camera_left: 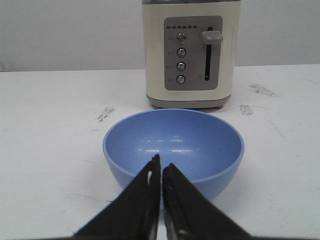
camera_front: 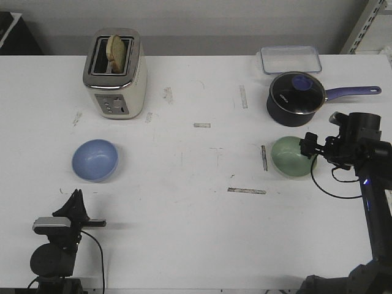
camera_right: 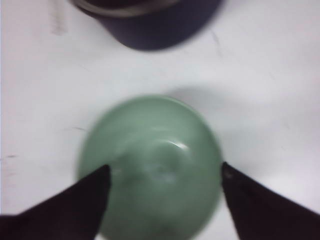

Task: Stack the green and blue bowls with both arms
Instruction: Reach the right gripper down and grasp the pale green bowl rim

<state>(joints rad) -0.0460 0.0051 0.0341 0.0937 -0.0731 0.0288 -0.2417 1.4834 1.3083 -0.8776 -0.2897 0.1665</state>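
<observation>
The blue bowl (camera_front: 95, 160) sits upright at the table's left, in front of the toaster. My left gripper (camera_front: 76, 195) is shut and empty, a short way nearer than that bowl. In the left wrist view its closed tips (camera_left: 161, 163) point at the blue bowl's (camera_left: 175, 142) near wall without touching it. The green bowl (camera_front: 290, 157) rests at the right, below the saucepan. My right gripper (camera_front: 308, 147) hovers over its right rim. From the right wrist the jaws stand wide open (camera_right: 165, 171), one on each side of the green bowl (camera_right: 155, 150), which is blurred.
A cream toaster (camera_front: 115, 73) with bread in its slot stands at the back left. A dark blue saucepan (camera_front: 295, 95) with a lid and long handle sits just behind the green bowl. A clear plastic container (camera_front: 290, 59) lies at the far edge. Tape marks dot the table.
</observation>
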